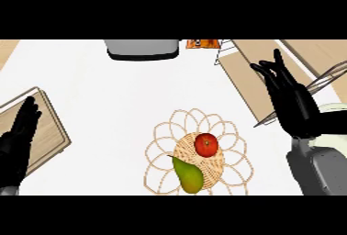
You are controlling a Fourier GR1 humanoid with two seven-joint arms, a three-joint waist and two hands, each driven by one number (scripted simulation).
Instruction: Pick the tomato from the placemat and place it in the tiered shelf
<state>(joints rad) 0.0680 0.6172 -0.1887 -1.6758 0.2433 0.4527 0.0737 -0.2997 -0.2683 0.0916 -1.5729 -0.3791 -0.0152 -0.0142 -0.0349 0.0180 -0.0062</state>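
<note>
My right robot hand (288,98) hangs above the desk (129,101) with its fingers straight and spread, released, grasping nothing. It is over the tiered shelf (247,69), whose wooden board and thin wire frame run under and just beside my fingers.

The tomato (206,144) is down and to the left of that hand, apart from it. It sits on the woven middle of the round placemat (163,137), which has looping wire petals around its edge. A green pear (188,175) lies on the same placemat, touching or nearly touching the tomato from below, with its narrow end pointing toward the upper left.

My left robot hand (19,133) rests open at the left edge of the view, fingers up, over a wooden cutting board (51,133).

Far ahead of both hands, at the top edge, stands a grey container (142,48), and just to its right is a small orange item I cannot make out.
</note>
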